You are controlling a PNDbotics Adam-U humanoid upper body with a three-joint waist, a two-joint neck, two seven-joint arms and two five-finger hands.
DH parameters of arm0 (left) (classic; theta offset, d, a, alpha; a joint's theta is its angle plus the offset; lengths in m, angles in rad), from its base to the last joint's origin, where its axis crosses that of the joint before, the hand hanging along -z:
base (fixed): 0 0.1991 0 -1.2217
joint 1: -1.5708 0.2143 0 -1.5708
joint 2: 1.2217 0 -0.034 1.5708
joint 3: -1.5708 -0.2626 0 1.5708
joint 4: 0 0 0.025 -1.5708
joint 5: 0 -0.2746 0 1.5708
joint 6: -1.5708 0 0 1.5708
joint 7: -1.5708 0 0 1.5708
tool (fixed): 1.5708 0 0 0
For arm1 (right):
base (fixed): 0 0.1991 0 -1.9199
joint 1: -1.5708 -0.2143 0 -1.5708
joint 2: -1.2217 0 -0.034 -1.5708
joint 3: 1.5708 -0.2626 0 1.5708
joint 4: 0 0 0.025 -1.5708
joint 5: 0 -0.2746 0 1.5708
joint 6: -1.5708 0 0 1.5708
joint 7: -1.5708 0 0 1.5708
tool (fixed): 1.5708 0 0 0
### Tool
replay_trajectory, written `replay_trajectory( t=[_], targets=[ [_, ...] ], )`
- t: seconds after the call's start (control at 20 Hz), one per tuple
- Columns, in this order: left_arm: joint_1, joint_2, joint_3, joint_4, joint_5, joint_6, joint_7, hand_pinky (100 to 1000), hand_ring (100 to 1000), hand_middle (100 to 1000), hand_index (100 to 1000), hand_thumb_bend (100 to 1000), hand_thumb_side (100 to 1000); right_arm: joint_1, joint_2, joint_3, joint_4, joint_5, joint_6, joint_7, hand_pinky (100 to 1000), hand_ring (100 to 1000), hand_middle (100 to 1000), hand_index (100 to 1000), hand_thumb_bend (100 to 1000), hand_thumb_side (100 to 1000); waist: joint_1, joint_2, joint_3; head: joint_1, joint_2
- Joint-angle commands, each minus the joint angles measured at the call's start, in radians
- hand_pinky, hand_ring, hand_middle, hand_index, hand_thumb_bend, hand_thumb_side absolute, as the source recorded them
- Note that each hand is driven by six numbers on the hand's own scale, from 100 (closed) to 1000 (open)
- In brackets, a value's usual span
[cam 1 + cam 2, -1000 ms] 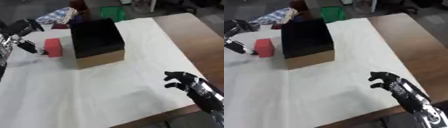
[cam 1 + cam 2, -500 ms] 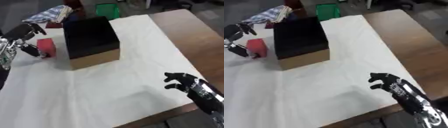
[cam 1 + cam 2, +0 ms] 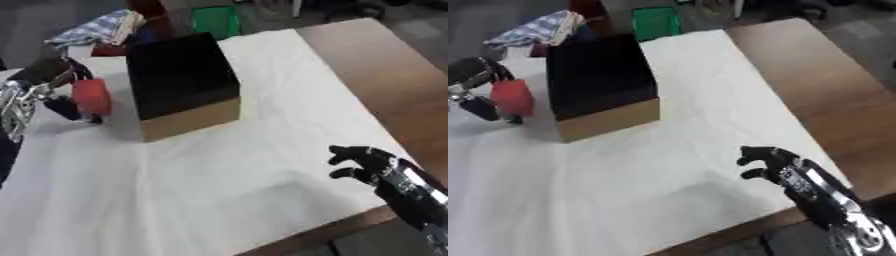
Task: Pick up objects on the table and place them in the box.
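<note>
A red block (image 3: 91,96) is held at the left, just left of the box, with my left hand (image 3: 54,87) curled round it from behind. The box (image 3: 179,82) stands at the table's back middle; it is tall, with a dark open inside and tan cardboard sides. My right hand (image 3: 367,164) hovers low at the front right over the white cloth, its fingers loosely curled and holding nothing.
A white cloth (image 3: 219,175) covers most of the table; bare brown wood (image 3: 385,75) shows along the right side. Beyond the far edge lie a patterned cloth bundle (image 3: 96,30) and a green bin (image 3: 214,20).
The whole picture has shifted, so the camera moved. My left hand has closed round the red block on the cloth beside the box. The right hand has stayed put.
</note>
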Motion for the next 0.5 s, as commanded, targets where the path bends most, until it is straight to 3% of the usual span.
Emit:
replay_trajectory(
  t=[0.05,0.15,0.5],
  targets=[
    [-0.013,0.018,0.009,-0.019,0.023,0.014,0.002,662,539,391,509,747,297,-0.008,-0.01,-0.004,-0.014,-0.001,-0.002,-0.001,763,1000,710,817,100,823,-0.008,-0.02,0.003,-0.001,-0.01],
    [-0.015,0.021,0.008,-0.04,0.057,0.016,0.016,644,514,346,470,715,277,-0.006,-0.011,-0.005,-0.014,-0.003,-0.003,-0.001,763,1000,710,817,100,819,-0.011,-0.024,0.007,-0.002,-0.01],
    [-0.029,0.042,-0.013,-0.173,0.22,0.021,0.018,623,494,334,451,671,212,0.003,-0.015,-0.009,-0.013,-0.011,-0.005,-0.004,763,1000,710,817,100,811,-0.021,-0.046,0.034,-0.008,-0.005]
  ],
)
